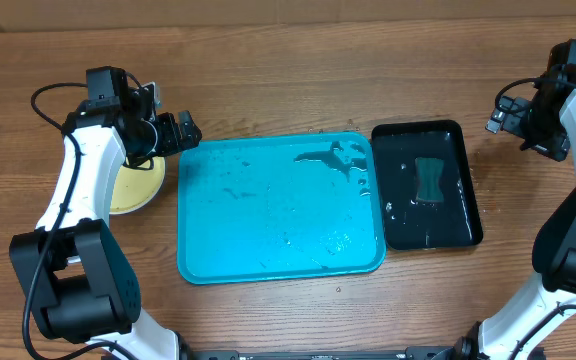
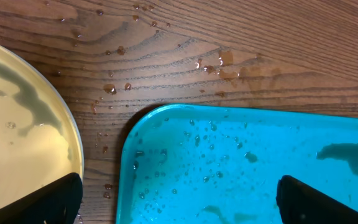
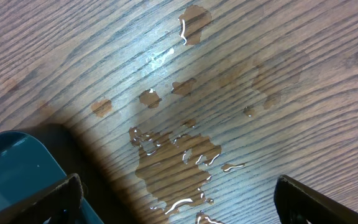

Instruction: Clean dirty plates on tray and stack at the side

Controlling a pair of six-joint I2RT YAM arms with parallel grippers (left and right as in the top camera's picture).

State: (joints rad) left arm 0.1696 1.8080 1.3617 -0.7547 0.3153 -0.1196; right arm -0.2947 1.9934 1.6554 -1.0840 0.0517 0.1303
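- While both arms are hanging off to the sides, the tray is carrying no plates, only water streaks.
- Plate is lying on the table just left of the tray, not touching its rim and partly under the left arm. Cannot tell if others are lying beneath it.
- Left gripper is hovering over the gap between the plate and the tray corner, jaws spread wide, gripping nothing.
- Right gripper is hovering over wet wood just right of the black tray, jaws wide too, empty.
- Sponge is lying in the black tray.
- Judging the task to be at or near its end.
- Risk: the left wrist view is showing a grey smear across the plate, so it may be passing as clean when it is not.
- Risk: the left arm is hanging right over the plate, so a low pull-back could be nudging it across the wet wood.
- Risk: puddles are lying under the right gripper, and the black tray's corner is close, so a careless swing could be clipping it and spilling water.
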